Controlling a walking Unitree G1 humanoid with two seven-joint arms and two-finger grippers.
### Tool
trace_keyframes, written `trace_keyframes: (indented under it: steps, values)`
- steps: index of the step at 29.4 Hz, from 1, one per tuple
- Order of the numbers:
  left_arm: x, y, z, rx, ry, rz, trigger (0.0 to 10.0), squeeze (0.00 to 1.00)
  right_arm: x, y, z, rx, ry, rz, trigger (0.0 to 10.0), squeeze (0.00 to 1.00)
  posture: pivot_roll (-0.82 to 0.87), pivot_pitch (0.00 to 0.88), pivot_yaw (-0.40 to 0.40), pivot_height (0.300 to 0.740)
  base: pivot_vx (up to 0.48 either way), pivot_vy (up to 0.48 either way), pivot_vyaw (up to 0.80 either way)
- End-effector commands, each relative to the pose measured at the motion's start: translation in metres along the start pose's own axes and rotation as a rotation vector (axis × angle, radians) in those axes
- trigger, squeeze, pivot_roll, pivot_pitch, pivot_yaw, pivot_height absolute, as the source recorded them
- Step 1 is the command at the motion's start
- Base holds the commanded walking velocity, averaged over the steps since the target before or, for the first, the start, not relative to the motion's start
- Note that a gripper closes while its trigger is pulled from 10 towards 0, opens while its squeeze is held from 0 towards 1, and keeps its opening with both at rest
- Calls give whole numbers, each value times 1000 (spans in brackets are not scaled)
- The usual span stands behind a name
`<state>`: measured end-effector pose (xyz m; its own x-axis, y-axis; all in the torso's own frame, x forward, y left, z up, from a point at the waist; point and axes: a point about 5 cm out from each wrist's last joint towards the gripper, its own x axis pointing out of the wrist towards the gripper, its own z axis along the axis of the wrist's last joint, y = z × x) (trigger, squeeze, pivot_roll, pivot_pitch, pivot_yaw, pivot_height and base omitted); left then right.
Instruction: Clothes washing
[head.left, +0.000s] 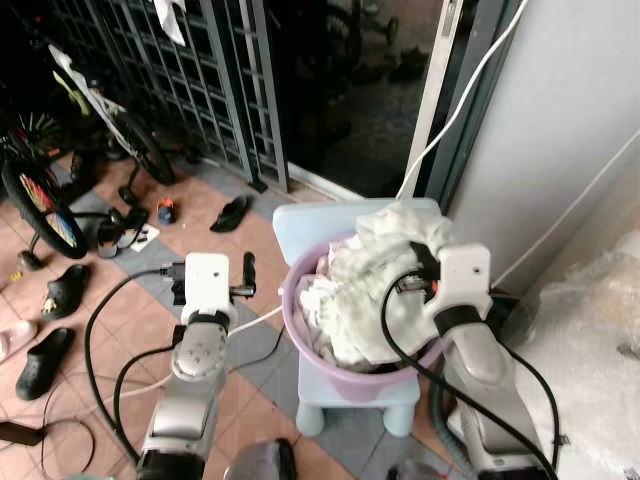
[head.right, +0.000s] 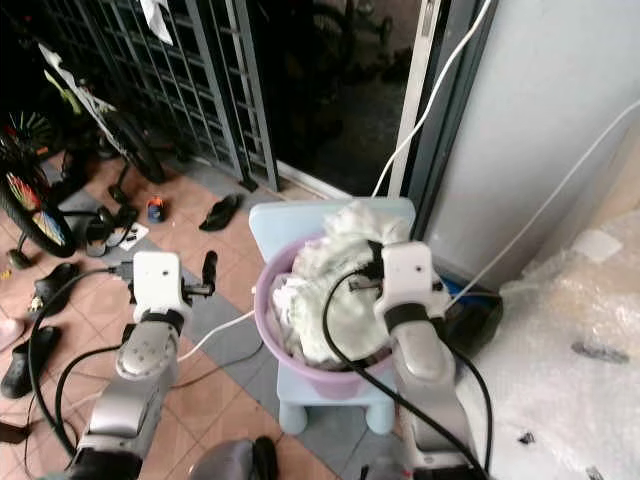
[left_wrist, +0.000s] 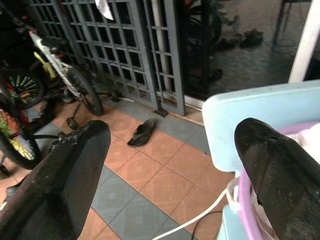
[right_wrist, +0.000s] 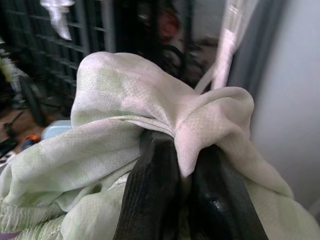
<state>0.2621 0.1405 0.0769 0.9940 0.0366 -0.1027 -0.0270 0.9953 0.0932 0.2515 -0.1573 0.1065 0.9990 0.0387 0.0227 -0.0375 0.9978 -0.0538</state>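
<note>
Right gripper pinches laundry in the basin while the left gripper waits spread beside it.

Off to the left gripper's outer side stand a bicycle and scattered sandals on the tiled floor. Its fingers are spread wide apart, held just left of the purple basin, which sits on a pale blue stool. Further right, the right gripper has its fingers pressed together on a fold of the pale green cloth heaped in the basin.
</note>
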Motion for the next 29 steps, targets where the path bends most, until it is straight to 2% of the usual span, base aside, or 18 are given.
trace_keyframes:
  steps: [1, 6, 7, 13, 20, 23, 29]
  values:
    - [-1, -1, 4, 10, -29, -26, 10000, 0, 1, -1, 8, 24, -33, -1, 10000, 0, -79, 0, 96, 740, 0, 0, 0]
    - [-5, -4, 7, 3, -93, -47, 10000, 0, 0, 0, 8, 39, -28, -4, 10000, 0, -82, 0, 97, 740, 0, 0, 0]
    - [-11, 0, 4, 4, -108, -50, 10000, 0, -3, -1, 7, 29, -27, 0, 10000, 0, -89, 0, 100, 740, 0, 0, 0]
    - [-22, 2, -5, -33, -96, -65, 10000, 0, -9, -3, 5, 23, -12, 20, 10000, 0, -92, 0, 95, 740, 0, 0, 0]
    - [-21, -1, -4, -36, -107, -74, 10000, 0, -8, 1, 4, 11, 3, 55, 10000, 0, -92, 0, 93, 740, 0, 0, 0]
    - [-21, -1, -4, -42, -108, -79, 10000, 0, -8, 9, 8, -56, -20, 108, 10000, 0, -98, 0, 95, 740, 0, 0, 0]
    - [-17, -1, -3, -45, -111, -88, 10000, 0, -4, 9, 6, -49, -9, 95, 10000, 0, -95, 0, 106, 740, 0, 0, 0]
